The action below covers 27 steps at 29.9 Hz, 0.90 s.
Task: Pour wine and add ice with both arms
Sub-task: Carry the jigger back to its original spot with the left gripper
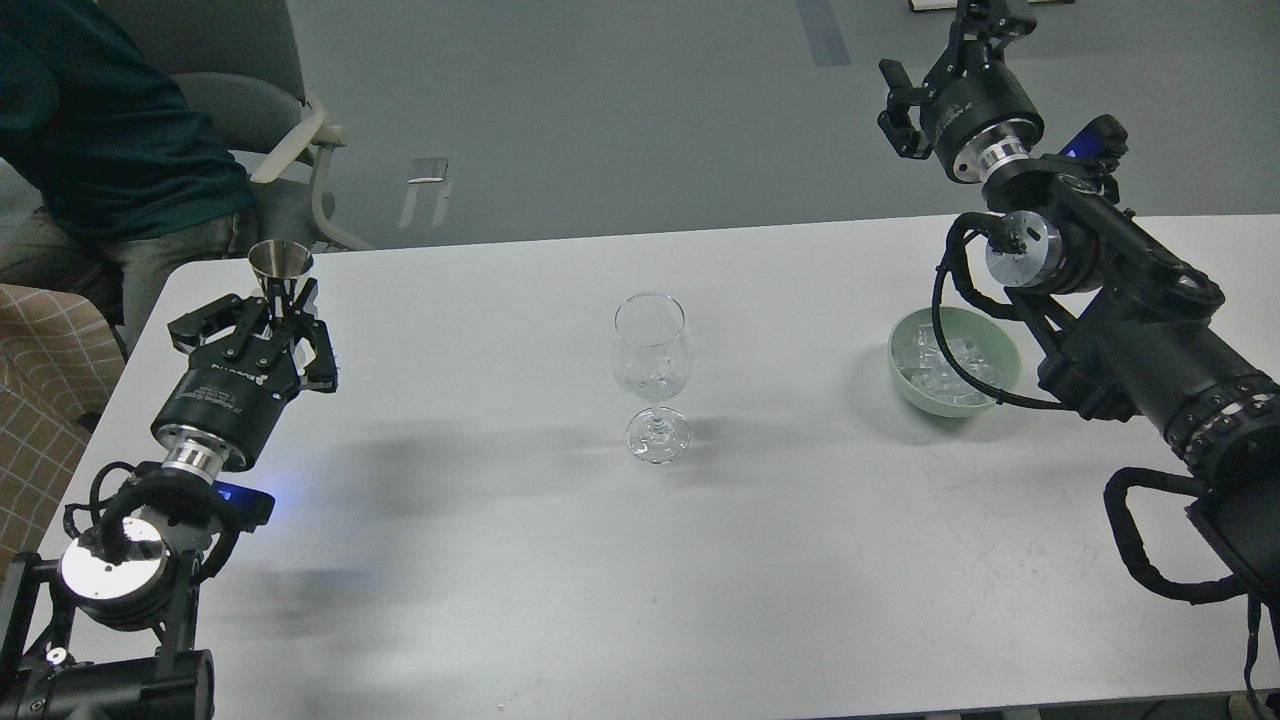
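On your white table (780, 560) the wine glass (652, 360) stands upright at centre, nothing in its bowl. The green bowl (905, 385) to its right holds the ice (935, 370) (partly behind a cable). Your left gripper (278, 300) clamps a steel jigger (279, 264) upright; whether your right gripper (985, 12) is spread, you cannot tell.

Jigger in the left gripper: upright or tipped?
Upright: the jigger stands cup mouth up, waist pinched in the left gripper.
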{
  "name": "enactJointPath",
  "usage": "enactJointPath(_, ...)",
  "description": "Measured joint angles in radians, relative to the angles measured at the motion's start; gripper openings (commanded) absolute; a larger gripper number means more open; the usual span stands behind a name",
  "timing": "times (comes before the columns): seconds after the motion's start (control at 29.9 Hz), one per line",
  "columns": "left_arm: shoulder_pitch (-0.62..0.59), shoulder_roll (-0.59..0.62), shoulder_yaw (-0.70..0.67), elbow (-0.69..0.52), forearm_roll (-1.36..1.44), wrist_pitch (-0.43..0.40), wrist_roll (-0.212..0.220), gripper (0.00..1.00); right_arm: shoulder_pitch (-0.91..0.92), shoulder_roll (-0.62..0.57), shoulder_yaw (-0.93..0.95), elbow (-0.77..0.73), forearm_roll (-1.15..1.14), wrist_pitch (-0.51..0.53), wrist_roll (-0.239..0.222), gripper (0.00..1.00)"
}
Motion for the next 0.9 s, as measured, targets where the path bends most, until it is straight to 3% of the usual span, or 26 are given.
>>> enactJointPath(0.27,0.001,-0.006,0.007,0.142,0.005,-0.065,-0.023,0.28,0.0,0.001,-0.001,0.0,0.0,-0.008,-0.001,1.0)
enactJointPath(0.5,-0.007,-0.005,0.012,0.197,0.012,-0.067,-0.041,0.47,-0.002,0.002,-0.024,0.0,0.0,-0.012,-0.002,1.0)
enactJointPath(0.9,-0.038,-0.002,0.016,0.252,0.019,-0.055,-0.061,0.51,-0.002,0.001,-0.025,0.0,0.0,-0.013,-0.002,1.0)
